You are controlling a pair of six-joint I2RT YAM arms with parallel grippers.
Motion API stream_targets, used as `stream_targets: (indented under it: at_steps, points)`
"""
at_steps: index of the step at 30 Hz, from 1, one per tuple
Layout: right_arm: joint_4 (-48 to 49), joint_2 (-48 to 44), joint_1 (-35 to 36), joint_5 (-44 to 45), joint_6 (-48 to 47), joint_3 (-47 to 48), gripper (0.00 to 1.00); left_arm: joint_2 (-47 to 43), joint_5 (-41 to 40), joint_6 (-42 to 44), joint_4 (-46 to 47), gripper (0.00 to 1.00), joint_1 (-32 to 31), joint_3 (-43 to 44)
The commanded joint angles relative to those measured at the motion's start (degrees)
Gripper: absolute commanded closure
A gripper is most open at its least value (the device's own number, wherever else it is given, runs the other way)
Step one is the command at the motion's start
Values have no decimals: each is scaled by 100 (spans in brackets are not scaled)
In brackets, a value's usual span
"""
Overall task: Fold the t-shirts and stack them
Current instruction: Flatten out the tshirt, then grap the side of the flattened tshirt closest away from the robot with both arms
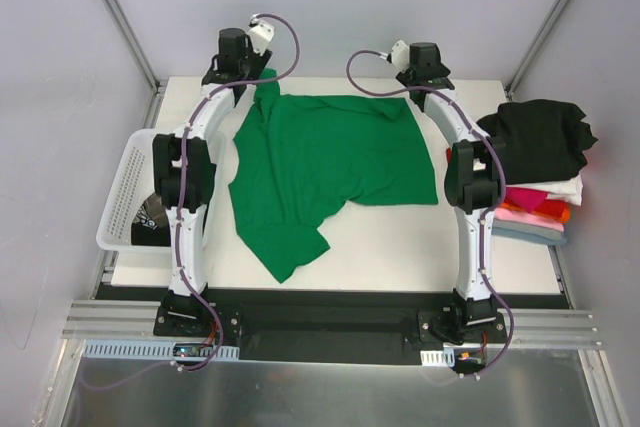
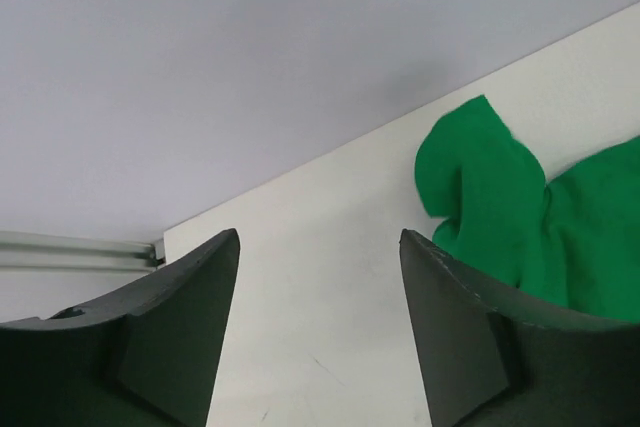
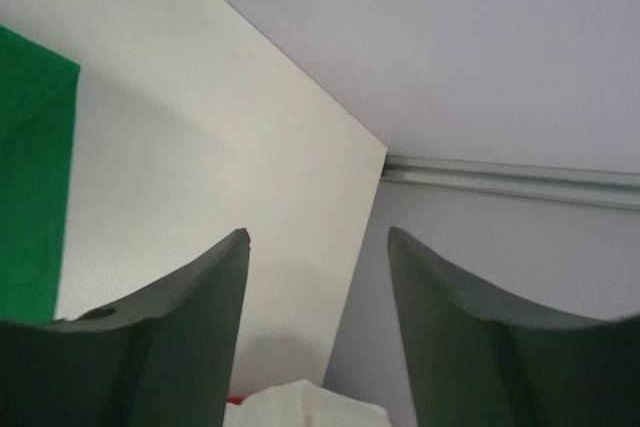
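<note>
Green shirt (image 1: 320,162) lies spread over the middle of the white desk (image 1: 400,242). Its cloth is soft, plain and matte. It is mostly flat, with its near-left part drawn into a creased, pointed flap toward the near edge. One sleeve (image 1: 267,85) bunches up at the far edge; the left wrist view shows it (image 2: 490,197) as a rounded, wrinkled lump.

The left arm (image 1: 190,177) reaches to the far edge beside that sleeve. Its jaws stand wide apart with nothing between them, their dark curved fingers (image 2: 165,337) over bare desk.

The right arm (image 1: 470,177) reaches to the shirt's far right corner. Its jaws also gape and hold nothing, and the shirt's straight hem (image 3: 30,197) lies off to their left.

A stack (image 1: 540,182) of folded shirts sits at the desk's right edge, with a bulky black one on top and white, red, pink and pale layers below. A white mesh basket (image 1: 122,197) sits at the left edge.
</note>
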Motion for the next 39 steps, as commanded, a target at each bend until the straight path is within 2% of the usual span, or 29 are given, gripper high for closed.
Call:
stream_targets:
  at_steps: [1, 2, 3, 8, 10, 14, 15, 21, 27, 35, 39]
  points:
    - [250, -130, -30, 231, 45, 76, 34, -124, -203, -31, 271, 28, 71, 191]
    - [259, -208, -30, 240, 54, 32, 33, -159, -229, -39, 271, 23, 71, 182]
    - [268, -270, -30, 258, 89, -20, 32, -194, -256, -66, 280, 8, 71, 156]
    - [250, -893, 23, 258, 247, -1021, 32, -702, -239, -110, 280, 1, 45, -309]
    - [145, -1341, 119, 249, 448, -1599, 32, -992, -221, -136, 271, 1, 27, -818]
    - [-284, -2273, 391, 108, 914, -2636, 32, -2264, 112, -233, 254, 1, -122, -2162]
    - [-416, -2457, 462, 65, 1003, -2805, 32, -2503, 130, -224, 236, 1, -244, -2722]
    - [-1173, -3382, 901, -199, 1618, -3728, 31, -4253, 323, -13, -343, 1, -912, -4578]
    - [-2052, -3426, 1148, -358, 1882, -4054, 38, -5344, 640, -84, -1205, 1, -1633, -5643]
    - [-2097, -3997, 1192, -621, 1996, -5293, 38, -6240, 974, -74, -1925, 1, -2020, -6804]
    - [-2088, -4322, 1227, -709, 2032, -5610, 38, -6513, 1001, -92, -2426, 1, -2721, -7139]
